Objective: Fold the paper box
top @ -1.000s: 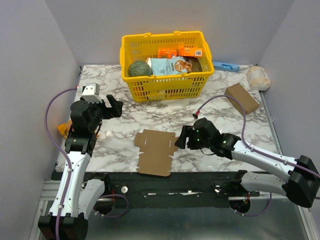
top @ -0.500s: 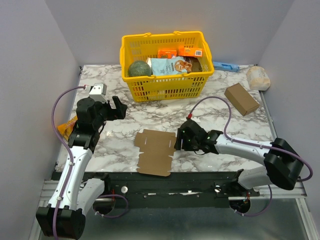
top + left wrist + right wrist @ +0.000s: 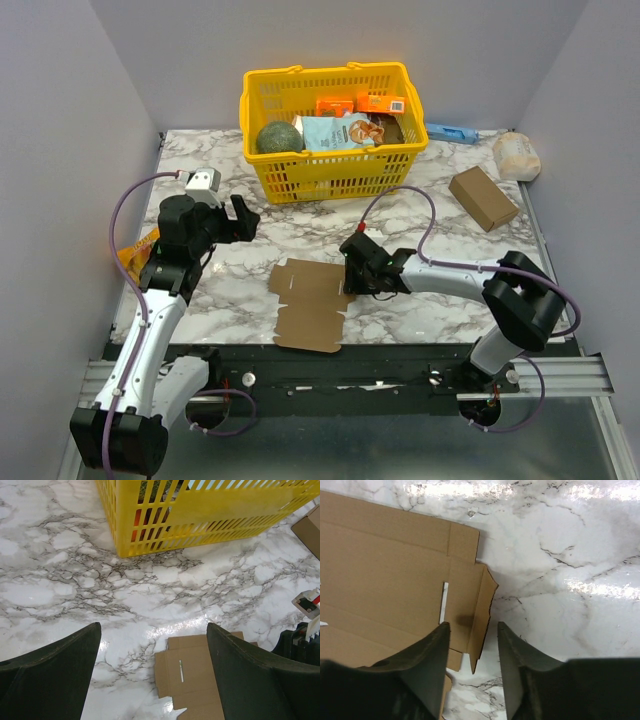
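An orange packet (image 3: 133, 255) lies well to the front-left of the yellow basket (image 3: 335, 172), at the left edge of the marble table (image 3: 245, 285). The left gripper (image 3: 240, 216) hangs in front of the basket's left corner, its fingers (image 3: 55, 670) spread wide with nothing between them. The paper box (image 3: 310, 303) lies flat and unfolded in front of the basket, apart from it, toward the arms' bases. The right gripper (image 3: 352, 268) sits in front of the basket's middle, at the box's right side. Its fingers (image 3: 427, 665) are parted on either side of a slightly raised side flap, not visibly clamping it. A blocky brown carton (image 3: 483, 197) lies to the basket's front-right.
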Motion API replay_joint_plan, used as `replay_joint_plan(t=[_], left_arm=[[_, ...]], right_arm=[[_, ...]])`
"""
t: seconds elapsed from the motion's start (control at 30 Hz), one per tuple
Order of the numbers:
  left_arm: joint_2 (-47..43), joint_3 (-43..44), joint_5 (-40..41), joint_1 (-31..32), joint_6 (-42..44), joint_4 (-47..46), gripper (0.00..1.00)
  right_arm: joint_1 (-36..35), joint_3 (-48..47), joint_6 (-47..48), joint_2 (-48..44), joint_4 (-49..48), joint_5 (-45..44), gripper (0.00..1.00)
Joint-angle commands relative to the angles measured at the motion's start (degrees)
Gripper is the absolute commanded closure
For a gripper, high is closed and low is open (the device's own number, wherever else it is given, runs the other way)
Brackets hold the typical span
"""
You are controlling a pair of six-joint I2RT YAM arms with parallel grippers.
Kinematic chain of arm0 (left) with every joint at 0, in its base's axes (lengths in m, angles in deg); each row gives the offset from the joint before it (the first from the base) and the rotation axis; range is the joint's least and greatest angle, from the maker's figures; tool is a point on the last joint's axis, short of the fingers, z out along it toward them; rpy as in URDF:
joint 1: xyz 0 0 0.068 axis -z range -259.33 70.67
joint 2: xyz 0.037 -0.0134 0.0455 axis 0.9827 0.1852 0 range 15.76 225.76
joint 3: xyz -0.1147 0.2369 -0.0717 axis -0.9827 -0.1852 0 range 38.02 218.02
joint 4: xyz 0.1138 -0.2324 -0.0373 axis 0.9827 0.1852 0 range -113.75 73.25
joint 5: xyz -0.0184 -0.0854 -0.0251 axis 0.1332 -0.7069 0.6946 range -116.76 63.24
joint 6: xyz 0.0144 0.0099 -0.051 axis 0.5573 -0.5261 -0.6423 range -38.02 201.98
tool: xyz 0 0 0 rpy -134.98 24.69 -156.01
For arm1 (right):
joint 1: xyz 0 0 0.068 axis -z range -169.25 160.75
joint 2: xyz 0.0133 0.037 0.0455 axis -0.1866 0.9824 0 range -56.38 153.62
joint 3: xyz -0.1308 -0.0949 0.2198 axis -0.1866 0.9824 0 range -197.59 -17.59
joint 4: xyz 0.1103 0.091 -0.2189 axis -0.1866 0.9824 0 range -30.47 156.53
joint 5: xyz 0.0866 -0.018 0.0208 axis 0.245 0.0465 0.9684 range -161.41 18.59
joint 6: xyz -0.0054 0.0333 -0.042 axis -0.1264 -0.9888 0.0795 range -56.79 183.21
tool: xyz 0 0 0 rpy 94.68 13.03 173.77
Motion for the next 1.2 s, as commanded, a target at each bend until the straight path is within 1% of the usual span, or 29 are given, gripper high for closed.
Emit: replay_joint_plan(t=[0.0, 0.1, 0.13, 0.2, 0.23, 0.3, 0.37, 0.4, 0.47, 0.5, 0.53, 0.6, 0.63, 0.7, 0.73, 0.77, 0.8, 0.87, 0.97, 1.17], left_arm=[[0.2, 1.6, -1.6, 0.6, 0.9, 0.1, 0.07], [0.7, 1.5, -2.4, 1.0, 0.9, -0.2, 0.09], [1.0, 1.4, -3.0, 1.1, 1.0, -0.3, 0.1], [2.0, 1.4, -4.1, 2.0, 0.9, -0.5, 0.1], [2.5, 1.5, -4.5, 2.4, 1.1, -0.4, 0.11], [3.6, 1.6, -7.2, 2.9, 1.0, -0.8, 0.1], [4.6, 1.4, -9.6, 2.9, 0.5, -1.6, 0.08], [4.9, 1.3, -12.1, 2.9, 0.2, -2.4, 0.07], [5.8, 1.2, -14.1, 2.9, -0.5, -3.0, 0.05], [6.1, 1.1, -15.1, 2.9, -0.7, -3.9, 0.04], [6.4, 0.9, -17.4, 2.9, -1.0, -4.2, 0.02], [7.1, 0.7, -19.5, 2.9, -1.9, -5.7, 0.02], [7.3, 0.6, -21.6, 2.9, -2.1, -6.2, 0.01], [8.0, 0.5, -23.7, 2.9, -2.6, -7.3, 0.01], [8.4, 0.4, -24.8, 2.9, -2.7, -7.8, 0.01], [9.1, 0.1, -27.5, 3.0, -2.8, -8.2, 0.01], [9.5, 0.0, -28.6, 3.0, -3.3, -9.1, 0.01], [10.6, 0.3, -29.9, 3.0, -3.7, -9.3, 0.02], [11.6, 0.4, -29.9, 3.0, -3.6, -9.0, 0.02], [14.0, 0.6, -30.4, 3.1, -4.4, -8.3, 0.02]], right_arm=[[-0.3, -1.5, 0.2, 2.1, -0.6, -1.5, 0.53], [-0.2, -1.4, -0.1, 2.7, -0.8, -2.6, 0.68], [0.0, -1.3, -0.1, 2.7, -0.9, -3.0, 0.78], [0.1, -0.8, 0.0, 2.2, -1.8, -3.0, 0.84], [0.6, -0.6, 0.1, 2.0, -1.8, -3.0, 0.92], [0.9, 0.4, 0.1, 0.5, -1.9, -3.1, 1.0], [1.7, 1.7, 0.1, -1.2, -2.0, -3.6, 1.0], [2.2, 3.5, 0.0, -3.7, -2.4, -3.7, 1.0], [3.9, 5.8, 0.0, -7.2, -2.9, -3.8, 0.99], [4.6, 6.9, -0.2, -11.3, -3.3, -3.7, 0.99], [6.3, 9.4, -0.3, -13.4, -3.7, -3.0, 1.0], [7.7, 11.6, -0.5, -18.3, -4.3, -3.0, 0.99], [8.6, 12.5, -0.4, -23.0, -4.3, -3.6, 1.0], [9.0, 14.5, 0.1, -27.9, -4.2, -4.4, 1.0], [9.4, 14.9, 0.3, -32.6, -4.2, -4.9, 1.0], [9.6, 15.9, 0.5, -34.8, -4.2, -5.0, 1.0], [9.9, 16.2, 0.7, -36.6, -4.2, -5.1, 1.0], [10.2, 16.7, 1.3, -42.2, -4.2, -5.4, 0.99], [10.4, 16.9, 3.0, -48.2, -4.2, -5.6, 1.0], [10.5, 16.0, 5.9, -54.6, -4.1, -3.9, 0.99]])
